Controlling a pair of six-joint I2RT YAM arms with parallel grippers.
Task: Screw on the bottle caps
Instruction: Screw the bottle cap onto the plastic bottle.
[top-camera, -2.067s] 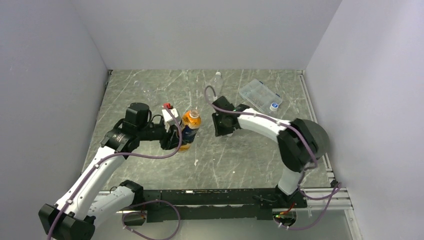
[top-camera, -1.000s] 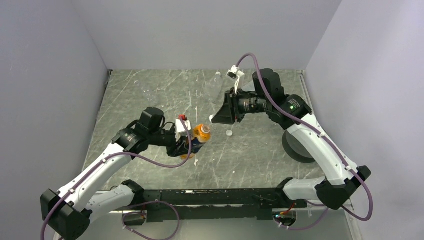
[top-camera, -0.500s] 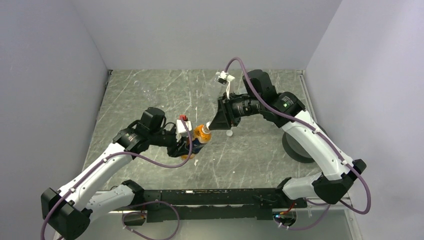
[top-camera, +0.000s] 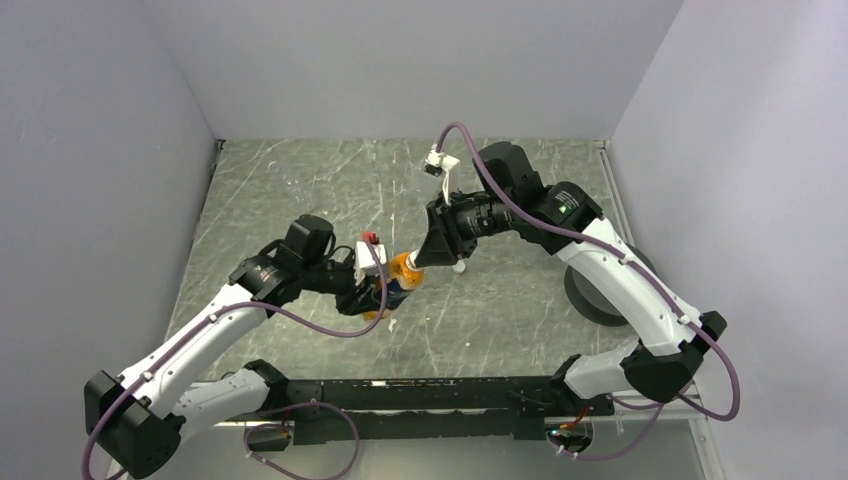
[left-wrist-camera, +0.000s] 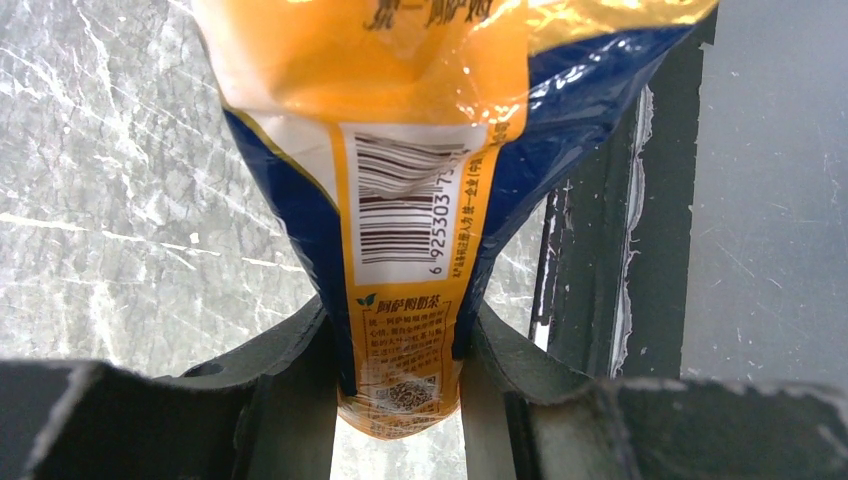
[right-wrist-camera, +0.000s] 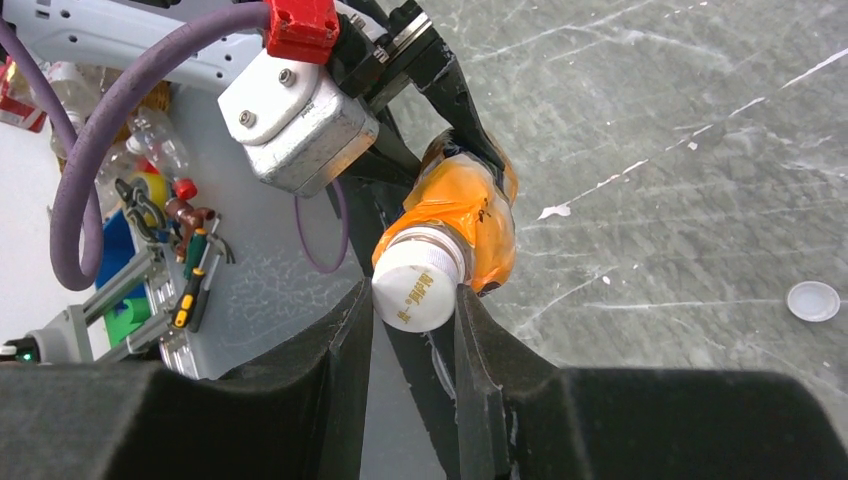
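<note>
The small orange bottle with a dark blue label is tilted toward the right arm. My left gripper is shut on its lower body, one finger on each side. A white bottle cap sits on the bottle's neck. My right gripper is shut on that cap, whose sides touch both pads. Another white cap lies loose on the table, just right of the bottle.
A large black disc lies on the table at the right, partly under my right arm. Grey walls close in the marbled table on three sides. My left wrist's metal camera block sits just behind the bottle.
My right gripper has moved up with the white cap until the cap met the bottle's mouth. The left arm and bottle have held nearly still.
</note>
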